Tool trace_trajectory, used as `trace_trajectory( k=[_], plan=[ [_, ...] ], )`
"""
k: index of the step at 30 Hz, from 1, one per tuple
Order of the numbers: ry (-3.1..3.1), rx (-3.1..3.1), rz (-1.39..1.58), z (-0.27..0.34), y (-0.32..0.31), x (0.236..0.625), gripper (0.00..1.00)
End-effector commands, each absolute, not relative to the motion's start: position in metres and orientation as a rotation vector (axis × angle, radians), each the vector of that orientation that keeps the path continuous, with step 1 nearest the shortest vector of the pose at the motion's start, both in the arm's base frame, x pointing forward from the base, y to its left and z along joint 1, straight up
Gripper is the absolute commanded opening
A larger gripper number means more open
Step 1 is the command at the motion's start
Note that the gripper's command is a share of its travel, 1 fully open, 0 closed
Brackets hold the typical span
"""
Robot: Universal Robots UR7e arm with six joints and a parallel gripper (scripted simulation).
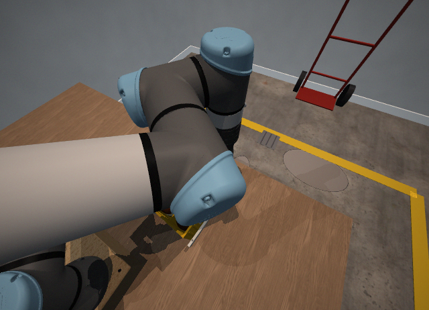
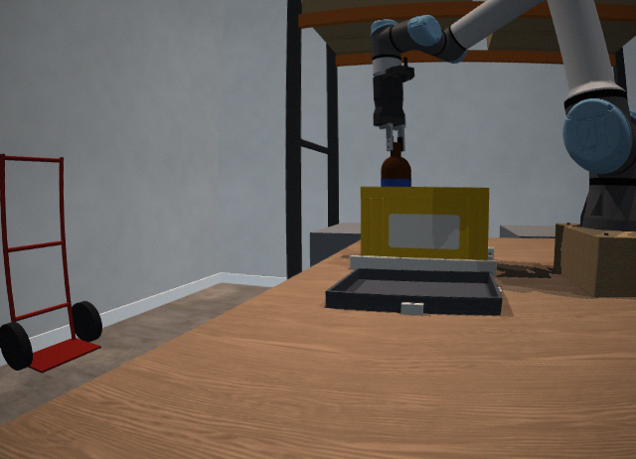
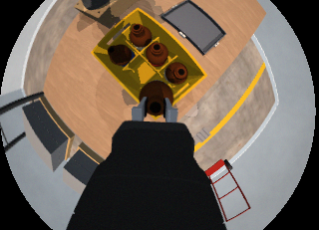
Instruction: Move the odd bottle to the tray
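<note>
Your claw [image 2: 395, 142] is clamped about half-shut on the neck of a brown bottle [image 2: 396, 171], which hangs straight below it, shoulders and blue band just above the crate [image 2: 424, 222] rim. Treat it as rigid, smooth and probably breakable glass: the neck under the lip is the right hold, but it may swing or slip. Four bottles stand in the crate beyond. The tray [image 2: 413, 291] lies past the crate's far side.

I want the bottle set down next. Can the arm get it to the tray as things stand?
Probably yes: the gripper holds the bottle by its neck, partly risen from the crate; the tray lies open just beside.
</note>
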State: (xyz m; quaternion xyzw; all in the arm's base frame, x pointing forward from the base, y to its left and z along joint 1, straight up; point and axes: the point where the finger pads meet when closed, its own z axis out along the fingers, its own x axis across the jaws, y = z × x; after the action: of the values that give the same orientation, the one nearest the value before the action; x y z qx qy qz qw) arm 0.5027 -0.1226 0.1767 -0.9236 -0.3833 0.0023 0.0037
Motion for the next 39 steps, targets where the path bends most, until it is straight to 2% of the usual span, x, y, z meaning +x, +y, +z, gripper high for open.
trace_trajectory(
  k=[1, 39],
  plan=[
    [-1.202, -2.896, 0.005, 0.178, -0.123, 0.503, 0.0],
    [-1.202, -2.896, 0.005, 0.209, -0.123, 0.503, 0.0]
  ],
)
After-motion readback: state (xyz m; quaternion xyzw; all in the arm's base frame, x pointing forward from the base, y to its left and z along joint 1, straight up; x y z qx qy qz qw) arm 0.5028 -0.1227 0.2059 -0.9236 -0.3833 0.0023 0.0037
